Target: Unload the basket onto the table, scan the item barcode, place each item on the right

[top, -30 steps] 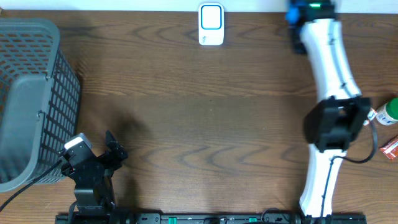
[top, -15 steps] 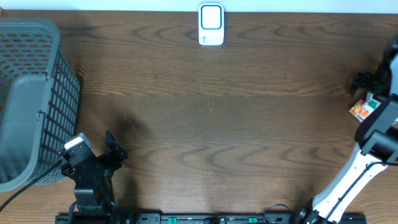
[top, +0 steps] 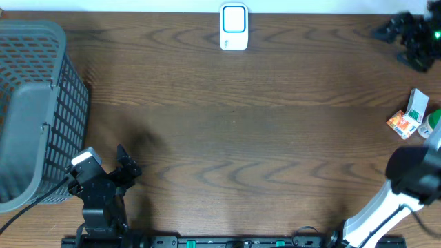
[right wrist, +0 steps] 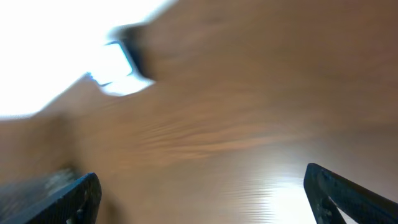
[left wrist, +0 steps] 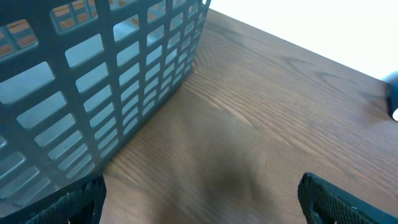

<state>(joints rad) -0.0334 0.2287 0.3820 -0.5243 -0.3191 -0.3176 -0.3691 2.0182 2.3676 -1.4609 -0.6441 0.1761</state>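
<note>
- Right gripper (top: pixel 412 36): jaws wide apart and empty. It's just let go and swung off to the far right corner. Wrist view is pure blur.
- Left gripper (top: pixel 126 165): open too, parked by the basket (top: pixel 69 103).
- Orange packet (top: pixel 401 122) now lies at the right table edge, well apart from the scanner (top: pixel 234 27).
- Probably set aside, so this scan pass looks finished.

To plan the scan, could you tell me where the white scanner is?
In the overhead view, the white scanner sits midway along the table's far edge.
</note>
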